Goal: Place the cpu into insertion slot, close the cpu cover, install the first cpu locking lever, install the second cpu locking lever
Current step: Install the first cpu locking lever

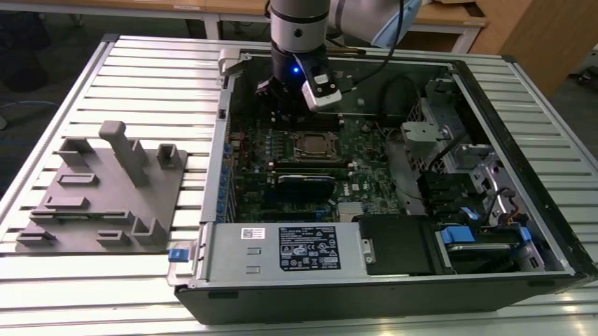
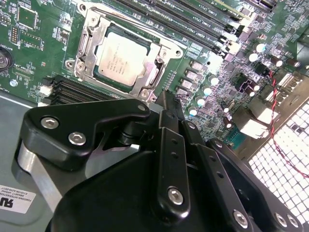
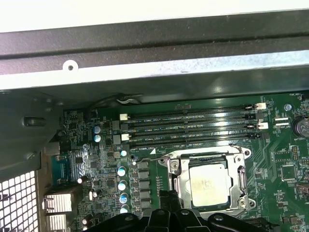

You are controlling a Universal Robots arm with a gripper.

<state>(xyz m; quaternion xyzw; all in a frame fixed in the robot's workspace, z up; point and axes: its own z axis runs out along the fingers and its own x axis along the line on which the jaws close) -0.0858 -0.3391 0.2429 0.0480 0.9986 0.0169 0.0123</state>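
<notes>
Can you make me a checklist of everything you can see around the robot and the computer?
Surface: slatted metal table, with an open computer case on it.
Job's things: chip lies in the window of the cover, which is down flat around it.
Clutter: grey tray of holders beside the case, at the exterior view's left.
End effector: shut, empty, close to the cover.
Cables: black cable along the arm; red and black wires inside the case.
Surroundings: wooden desks behind the table.
</notes>
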